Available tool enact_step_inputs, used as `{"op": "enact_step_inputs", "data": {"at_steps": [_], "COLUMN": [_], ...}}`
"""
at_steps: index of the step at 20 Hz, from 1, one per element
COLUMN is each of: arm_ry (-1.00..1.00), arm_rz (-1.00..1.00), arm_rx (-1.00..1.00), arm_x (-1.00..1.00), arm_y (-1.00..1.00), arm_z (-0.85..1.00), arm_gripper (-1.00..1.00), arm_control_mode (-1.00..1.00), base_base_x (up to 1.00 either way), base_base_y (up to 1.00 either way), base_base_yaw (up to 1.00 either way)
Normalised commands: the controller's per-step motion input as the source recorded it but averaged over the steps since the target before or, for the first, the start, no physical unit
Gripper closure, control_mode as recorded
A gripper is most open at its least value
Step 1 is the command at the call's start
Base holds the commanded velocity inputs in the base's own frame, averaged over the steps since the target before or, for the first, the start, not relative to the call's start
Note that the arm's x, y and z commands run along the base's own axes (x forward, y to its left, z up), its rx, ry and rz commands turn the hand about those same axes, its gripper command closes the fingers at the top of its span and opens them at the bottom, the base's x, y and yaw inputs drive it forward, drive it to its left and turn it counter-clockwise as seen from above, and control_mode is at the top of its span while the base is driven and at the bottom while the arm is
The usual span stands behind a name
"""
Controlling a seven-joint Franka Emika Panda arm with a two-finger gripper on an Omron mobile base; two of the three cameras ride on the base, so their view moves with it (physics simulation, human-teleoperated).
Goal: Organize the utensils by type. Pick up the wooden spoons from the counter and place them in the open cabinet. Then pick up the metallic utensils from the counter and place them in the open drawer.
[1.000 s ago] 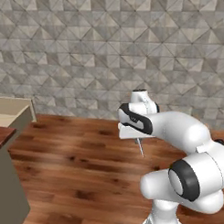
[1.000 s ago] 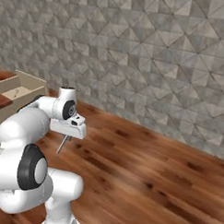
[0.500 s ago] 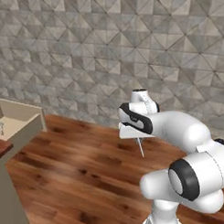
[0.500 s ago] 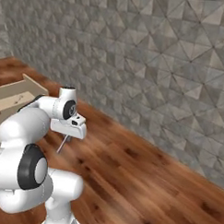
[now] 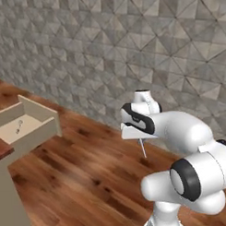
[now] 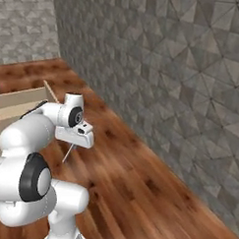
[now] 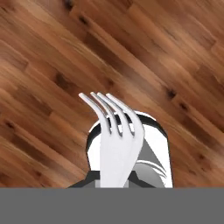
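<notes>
The gripper (image 5: pixel 139 138) is clenched on the fork (image 7: pixel 114 131), which hangs downward from the jaws as a thin silver rod in both base views (image 6: pixel 67 153). In the hand view the fork's four tines point away from the camera, over a wood-grain floor (image 5: pixel 89 180).

All positions below are given relative to the open drawer (image 5: pixel 41 129):

- The drawer is a pale beige box with low walls, pulled out from a cream base.
- In the left base view the gripper and fork are well to the right of the drawer, held above the floor and apart from it.
- In the right base view the drawer (image 6: pixel 24 100) lies to the left, beyond the arm.
- A small slim silver item (image 5: pixel 17 129) lies on the drawer bottom; its type cannot be determined.
- A strip of reddish-brown counter (image 5: pixel 3 148) sits just in front of the drawer at the left edge.
- A grey faceted stone wall (image 5: pixel 131 49) rises behind the drawer.
</notes>
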Motion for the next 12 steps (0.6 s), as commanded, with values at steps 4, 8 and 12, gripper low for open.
{"op": "enact_step_inputs", "data": {"at_steps": [4, 8, 12], "arm_ry": [0.0, 0.0, 0.0], "arm_rz": [0.0, 0.0, 0.0], "arm_rx": [0.0, 0.0, 0.0], "arm_x": [0.0, 0.0, 0.0], "arm_y": [0.0, 0.0, 0.0], "arm_z": [0.0, 0.0, 0.0], "arm_gripper": [1.0, 1.0, 1.0], "arm_control_mode": [1.0, 1.0, 1.0], "base_base_x": [0.7, 0.72, 0.9], "base_base_y": [-0.37, -0.34, -0.31], "base_base_yaw": [0.52, 0.51, 0.29]}}
